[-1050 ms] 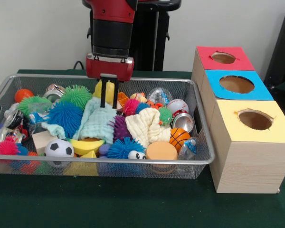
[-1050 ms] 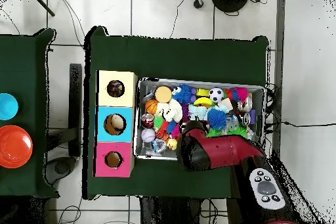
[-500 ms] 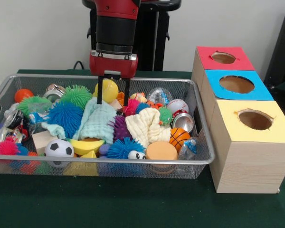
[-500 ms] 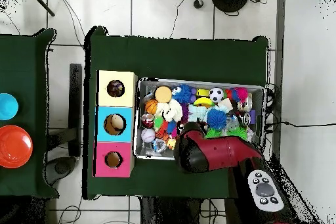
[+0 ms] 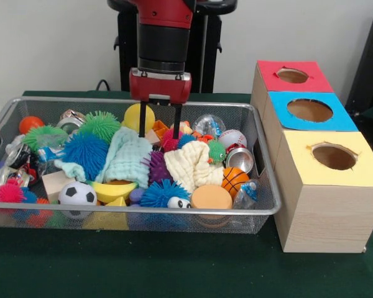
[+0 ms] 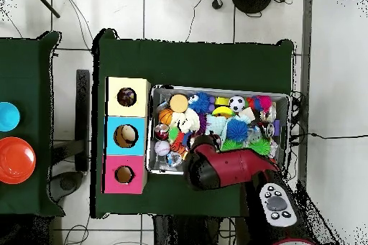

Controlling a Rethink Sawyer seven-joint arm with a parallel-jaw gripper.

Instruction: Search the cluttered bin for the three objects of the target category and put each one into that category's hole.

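Pincer: we are seeing the pincer (image 5: 160, 121) hanging over the far part of the wire bin (image 5: 25, 214), its two dark fingers (image 5: 142, 122) spread apart and gripping nothing; the yellow ball (image 5: 135, 115) is showing just behind the left finger in the front view.
Arm: the red and black arm (image 6: 226, 170) is covering the bin's near edge in the overhead view.
Bin: it is sitting on the green bench (image 5: 174, 267), filled with clutter.
Contents: we are finding a soccer ball (image 5: 78, 194), a basketball (image 5: 234, 180), a baseball (image 5: 232, 138), a blue spiky ball (image 5: 86, 152), a green spiky ball (image 5: 101, 123), a pale green cloth (image 5: 128, 158) and a cream cloth (image 5: 188, 165) lying mixed together.
Boxes: a red-topped box (image 5: 292, 76), a blue-topped box (image 5: 309, 110) and a yellow-topped box (image 5: 332, 157) are standing in a row just beside the bin, each with a round hole in its top.
Target things: we cannot tell which category is wanted; all the toys we see are lying in the bin.
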